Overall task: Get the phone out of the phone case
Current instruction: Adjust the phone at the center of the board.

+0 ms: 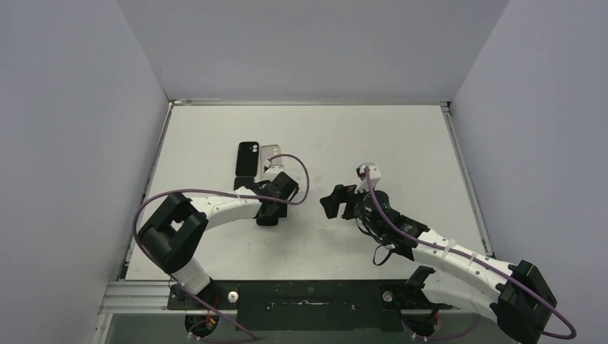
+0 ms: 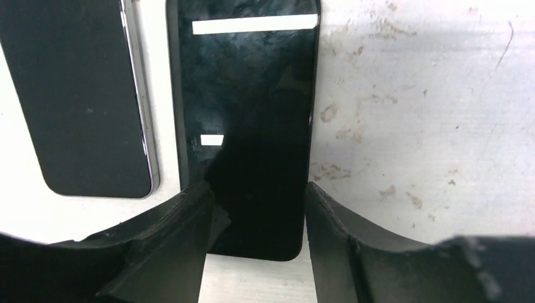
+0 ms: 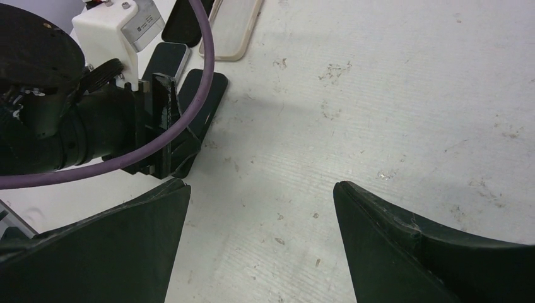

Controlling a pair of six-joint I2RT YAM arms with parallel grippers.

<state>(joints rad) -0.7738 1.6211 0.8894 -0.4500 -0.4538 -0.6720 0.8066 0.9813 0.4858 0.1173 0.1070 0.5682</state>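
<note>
Glossy black phone (image 2: 252, 113), flat and screen-up in its black phone case (image 2: 175, 107), near end beneath the jaws.

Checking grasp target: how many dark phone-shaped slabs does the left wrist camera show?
2: a glossy slab straddled by the left gripper; a silver-edged slab beside it. Others may be off-frame.

Your bench (image 1: 373, 143) is pale and flat, scuffed all over, with small brownish stains and fine scratches showing in both wrist views.

Left of centre you have a black case (image 1: 247, 154), its camera cutout at the far end. A beige case (image 1: 271, 153) lies just to its right; whether they touch is not clear.

Close up, a silver-edged phone (image 2: 82, 95) lies flat with its dark face up. A glossy black slab (image 2: 252, 126) lies beside it, a narrow strip of bench between them. You cannot tell whether that slab is a phone or a case.
</note>
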